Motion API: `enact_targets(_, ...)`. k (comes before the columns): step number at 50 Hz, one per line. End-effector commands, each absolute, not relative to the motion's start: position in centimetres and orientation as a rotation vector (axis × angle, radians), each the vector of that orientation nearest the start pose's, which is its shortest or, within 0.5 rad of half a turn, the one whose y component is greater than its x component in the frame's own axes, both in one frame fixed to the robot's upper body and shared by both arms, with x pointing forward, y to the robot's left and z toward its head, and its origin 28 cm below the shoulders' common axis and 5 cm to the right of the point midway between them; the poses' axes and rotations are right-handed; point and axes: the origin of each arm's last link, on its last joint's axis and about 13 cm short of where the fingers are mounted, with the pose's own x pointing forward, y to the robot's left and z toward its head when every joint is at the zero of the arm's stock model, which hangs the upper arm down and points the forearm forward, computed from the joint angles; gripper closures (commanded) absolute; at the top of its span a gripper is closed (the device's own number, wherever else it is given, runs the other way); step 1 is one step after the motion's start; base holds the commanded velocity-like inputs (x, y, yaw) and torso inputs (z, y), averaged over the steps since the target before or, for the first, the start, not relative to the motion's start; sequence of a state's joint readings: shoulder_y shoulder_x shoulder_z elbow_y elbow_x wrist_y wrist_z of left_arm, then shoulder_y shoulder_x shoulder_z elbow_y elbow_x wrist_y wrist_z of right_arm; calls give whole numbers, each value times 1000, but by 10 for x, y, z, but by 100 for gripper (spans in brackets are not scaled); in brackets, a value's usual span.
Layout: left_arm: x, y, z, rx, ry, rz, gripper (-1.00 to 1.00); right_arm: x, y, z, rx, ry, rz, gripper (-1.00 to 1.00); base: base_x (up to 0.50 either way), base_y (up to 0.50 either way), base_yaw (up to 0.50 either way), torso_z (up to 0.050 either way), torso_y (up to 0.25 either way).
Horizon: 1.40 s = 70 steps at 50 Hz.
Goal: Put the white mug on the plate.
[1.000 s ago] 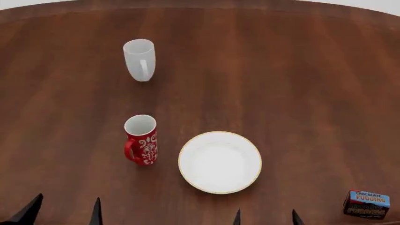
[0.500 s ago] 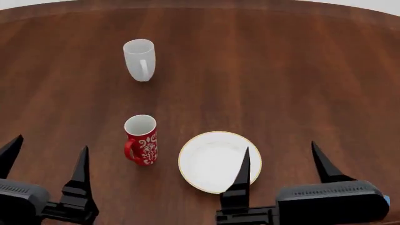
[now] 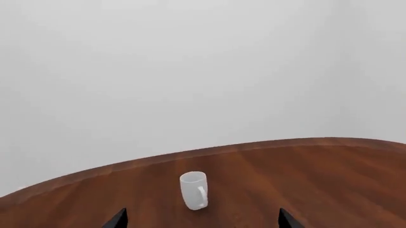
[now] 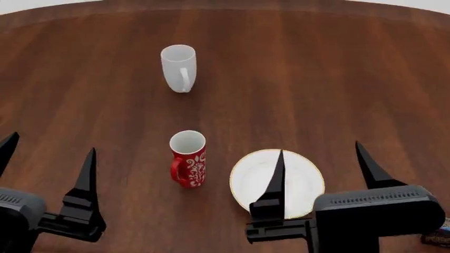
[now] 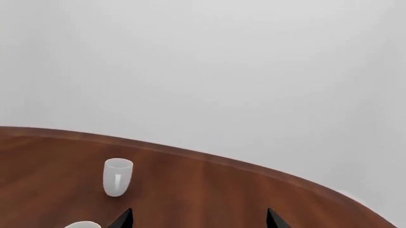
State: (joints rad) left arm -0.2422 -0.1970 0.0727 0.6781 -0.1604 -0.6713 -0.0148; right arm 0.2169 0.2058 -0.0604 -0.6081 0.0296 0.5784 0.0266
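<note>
Nearest the table's (image 4: 365,79) near edge, the left gripper (image 4: 48,158) and right gripper (image 4: 320,166) hover with fingers spread wide, holding and touching nothing. The right gripper's inner finger overlaps the plate (image 4: 302,182), which lies near the near edge beside a red mug (image 4: 188,158). Farther in, toward the far edge, the white mug (image 4: 178,67) stands upright, well apart from both grippers

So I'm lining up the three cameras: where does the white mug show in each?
Head view: white mug upper left of centre, beyond the red mug.
Left wrist view: low, near centre.
Right wrist view: lower left.
Shared landmark: the table's curved far edge.
</note>
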Motion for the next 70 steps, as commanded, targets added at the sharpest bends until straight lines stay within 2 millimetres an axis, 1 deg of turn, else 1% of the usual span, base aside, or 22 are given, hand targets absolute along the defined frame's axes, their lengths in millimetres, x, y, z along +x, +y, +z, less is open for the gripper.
enact_targets(1, 223, 217, 159, 107, -226, -145, -100, 230, -120, 147, -181, -246, 42, -100, 35, 500, 0, 0, 0)
enact_targets(7, 224, 216, 157, 109, -223, -143, -100, 230, -120, 147, -174, -245, 42, -100, 28, 500, 0, 0, 0)
enact_targets(11, 223, 215, 159, 115, -233, -140, -100, 229, -120, 146, -190, -247, 39, -100, 28, 500, 0, 0, 0)
enact_targets(20, 221, 215, 159, 130, -246, -141, -100, 230, -122, 146, -161, -257, 23, -100, 29, 500, 0, 0, 0)
enact_targets(26, 221, 213, 158, 146, -250, -134, -100, 229, -123, 146, -151, -254, 23, -100, 0, 46, 0, 0, 0)
enact_targets(28, 221, 213, 159, 140, -279, -135, -100, 228, -123, 145, -153, -254, 26, -100, 0, 0, 0, 9, 0)
enact_targets(29, 221, 214, 159, 169, -274, -124, -100, 228, -122, 145, -155, -253, 27, -100, 0, 0, 0, 50, 16)
enact_targets(56, 219, 212, 161, 175, -286, -135, -100, 226, -121, 146, -170, -256, 42, -100, 0, 0, 0, 50, 16)
enact_targets(67, 222, 212, 158, 177, -281, -128, -100, 228, -121, 144, -178, -255, 42, -100, 0, 0, 0, 50, 17)
enact_targets(70, 222, 212, 156, 166, -250, -127, -100, 230, -121, 144, -192, -251, 35, -100, 0, 0, 0, 42, 31)
